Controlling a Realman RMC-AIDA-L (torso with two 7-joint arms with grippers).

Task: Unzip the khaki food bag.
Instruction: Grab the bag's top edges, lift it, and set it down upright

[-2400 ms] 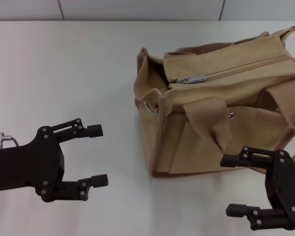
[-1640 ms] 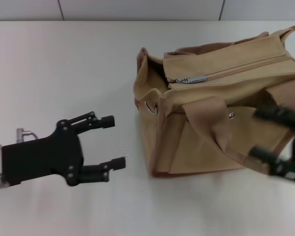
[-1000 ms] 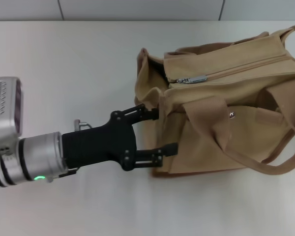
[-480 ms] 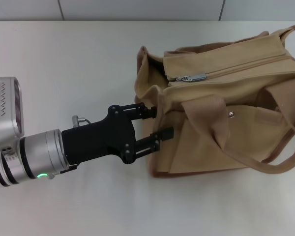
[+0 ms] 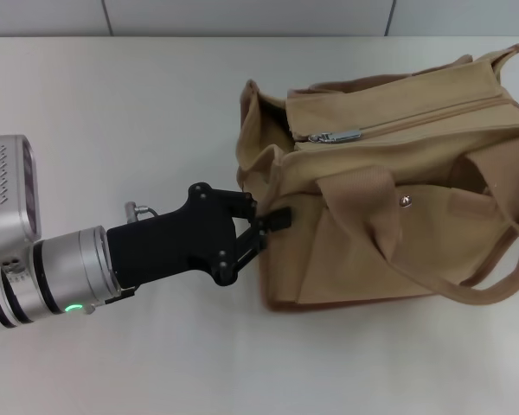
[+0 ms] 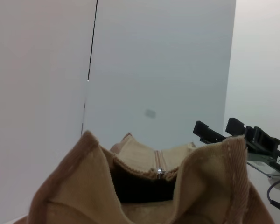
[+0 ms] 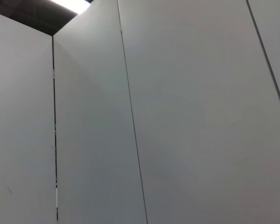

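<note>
The khaki food bag (image 5: 389,173) lies on the white table, its top zipper closed with the metal pull (image 5: 336,136) near its left end. My left gripper (image 5: 264,218) is at the bag's left end, shut on the fabric of the end wall below the zipper. The left wrist view shows that end of the bag (image 6: 84,186) up close, with the zipper end (image 6: 159,171) above a dark fold. My right gripper (image 6: 219,133) is out of the head view; it shows far beyond the bag in the left wrist view, fingers apart and empty.
The white table (image 5: 112,112) stretches left of and behind the bag. One webbing handle (image 5: 372,207) drapes over the bag's front, beside the silver snap (image 5: 406,201). The right wrist view shows grey wall panels (image 7: 177,116) and a ceiling light.
My left gripper moved right to the bag's left end and closed on its fabric. My right gripper swung away out of the head view. The bag shifted slightly.
</note>
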